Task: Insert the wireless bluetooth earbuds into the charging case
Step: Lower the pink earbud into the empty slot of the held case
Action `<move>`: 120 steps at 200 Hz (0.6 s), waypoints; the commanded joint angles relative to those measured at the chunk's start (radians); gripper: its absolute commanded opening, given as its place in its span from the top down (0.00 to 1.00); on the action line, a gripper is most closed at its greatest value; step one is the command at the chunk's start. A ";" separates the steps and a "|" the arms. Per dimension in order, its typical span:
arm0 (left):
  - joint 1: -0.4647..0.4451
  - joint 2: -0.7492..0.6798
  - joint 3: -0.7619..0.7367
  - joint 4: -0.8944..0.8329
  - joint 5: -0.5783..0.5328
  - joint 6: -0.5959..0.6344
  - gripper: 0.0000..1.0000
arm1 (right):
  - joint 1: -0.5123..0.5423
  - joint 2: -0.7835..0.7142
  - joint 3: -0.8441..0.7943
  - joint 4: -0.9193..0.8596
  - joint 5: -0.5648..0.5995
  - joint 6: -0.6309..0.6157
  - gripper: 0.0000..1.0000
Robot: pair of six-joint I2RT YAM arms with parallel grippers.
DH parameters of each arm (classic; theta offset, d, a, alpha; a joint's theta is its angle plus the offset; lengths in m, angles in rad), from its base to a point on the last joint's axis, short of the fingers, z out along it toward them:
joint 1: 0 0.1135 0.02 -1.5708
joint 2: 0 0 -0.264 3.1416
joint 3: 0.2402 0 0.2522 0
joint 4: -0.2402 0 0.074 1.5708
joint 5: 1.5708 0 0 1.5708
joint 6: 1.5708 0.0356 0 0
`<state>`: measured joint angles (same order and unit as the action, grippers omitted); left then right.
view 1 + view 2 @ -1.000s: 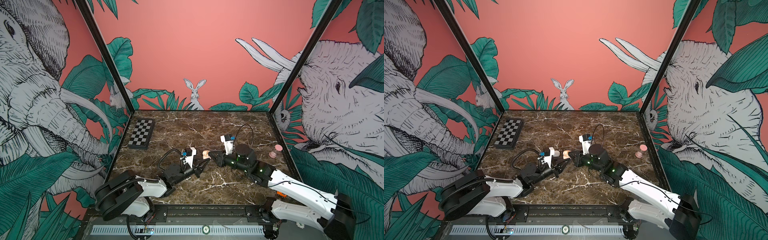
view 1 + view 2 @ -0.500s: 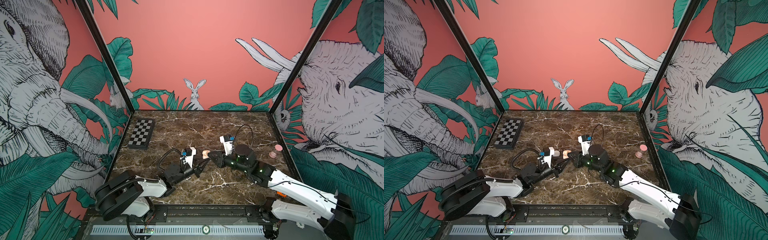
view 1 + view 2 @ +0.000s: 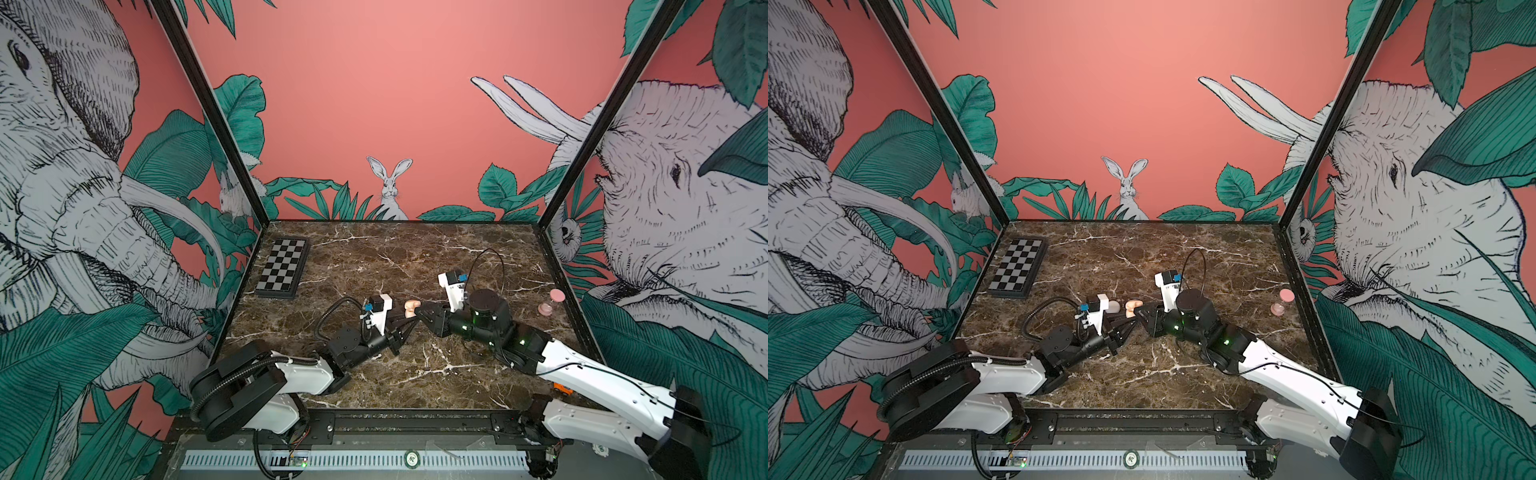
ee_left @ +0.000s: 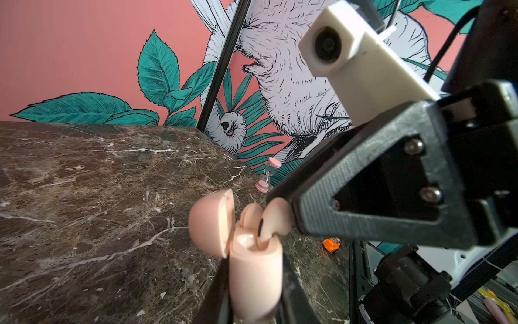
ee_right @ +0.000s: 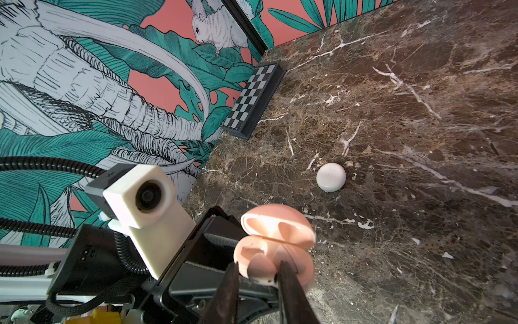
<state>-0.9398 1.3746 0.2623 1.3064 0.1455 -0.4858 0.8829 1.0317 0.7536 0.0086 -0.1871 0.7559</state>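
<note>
Pink charging case (image 4: pixel 255 269), lid open, mid-table, clamped in left gripper (image 4: pixel 253 291) | right gripper (image 5: pixel 258 273) brackets earbud (image 4: pixel 276 217) at the socket, grip cannot tell | seat stem straight down, loosen slowly, keep case steady

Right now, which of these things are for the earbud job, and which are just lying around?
For the job:
- pink charging case, lid open
- pink earbud at its mouth
- second pink earbud in the case

Just lying about:
- white round puck
- chessboard
- pink sand timer
- orange toy car
</note>
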 commanded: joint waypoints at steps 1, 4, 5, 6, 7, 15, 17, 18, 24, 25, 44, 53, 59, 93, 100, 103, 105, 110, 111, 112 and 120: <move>-0.001 -0.020 0.015 0.006 0.005 0.010 1.00 | 0.008 -0.025 0.048 -0.005 0.012 -0.006 0.75; -0.001 -0.021 0.015 0.004 0.005 0.011 1.00 | 0.009 -0.024 0.050 -0.008 0.012 -0.007 0.75; -0.001 -0.021 0.015 0.004 0.006 0.011 1.00 | 0.009 -0.024 0.051 -0.008 0.012 -0.007 0.75; -0.001 -0.021 0.016 0.003 0.006 0.011 1.00 | 0.009 -0.024 0.051 -0.009 0.012 -0.007 0.75; -0.001 -0.022 0.017 0.002 0.006 0.012 1.00 | 0.009 -0.023 0.051 -0.009 0.012 -0.007 0.75; 0.000 -0.024 0.018 -0.002 0.007 0.013 1.00 | 0.010 -0.024 0.055 -0.011 0.012 -0.007 0.75; 0.000 -0.025 0.018 -0.003 0.007 0.014 1.00 | 0.010 -0.024 0.055 -0.012 0.011 -0.007 0.75; -0.001 -0.025 0.018 -0.003 0.008 0.014 1.00 | 0.010 -0.024 0.056 -0.012 0.012 -0.007 0.75; -0.001 -0.026 0.019 -0.006 0.008 0.014 1.00 | 0.010 -0.024 0.056 -0.012 0.011 -0.006 0.75; -0.001 -0.026 0.019 -0.007 0.008 0.014 1.00 | 0.010 -0.024 0.056 -0.013 0.011 -0.006 0.75; -0.001 -0.027 0.019 -0.010 0.008 0.016 1.00 | 0.010 -0.022 0.058 -0.013 0.011 -0.006 0.75; -0.001 -0.027 0.018 -0.010 0.008 0.016 1.00 | 0.010 -0.021 0.059 -0.015 0.009 -0.005 0.75; -0.001 -0.027 0.018 -0.010 0.008 0.016 1.00 | 0.010 -0.019 0.060 -0.016 0.008 -0.004 0.75; -0.001 -0.031 0.020 -0.012 0.011 0.018 1.00 | 0.010 -0.024 0.067 -0.031 0.019 -0.010 0.74; -0.002 -0.032 0.019 -0.010 0.011 0.020 1.00 | 0.009 -0.031 0.069 -0.038 0.033 -0.016 0.73; -0.001 -0.032 0.018 -0.011 0.013 0.020 1.00 | 0.010 -0.035 0.070 -0.041 0.037 -0.018 0.73; -0.001 -0.032 0.019 -0.011 0.013 0.020 1.00 | 0.009 -0.037 0.071 -0.042 0.039 -0.020 0.72; -0.001 -0.034 0.017 -0.011 0.015 0.021 1.00 | 0.010 -0.042 0.073 -0.046 0.045 -0.025 0.72; -0.001 -0.034 0.017 -0.011 0.015 0.021 1.00 | 0.009 -0.043 0.073 -0.047 0.045 -0.026 0.72; -0.001 -0.033 0.017 -0.010 0.015 0.022 1.00 | 0.010 -0.043 0.073 -0.048 0.046 -0.027 0.71; -0.001 -0.034 0.015 -0.011 0.017 0.024 1.00 | 0.011 -0.046 0.076 -0.054 0.050 -0.034 0.69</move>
<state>-0.9398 1.3727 0.2626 1.2774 0.1467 -0.4744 0.8841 1.0180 0.7872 -0.0425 -0.1711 0.7521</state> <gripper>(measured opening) 0.228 0.286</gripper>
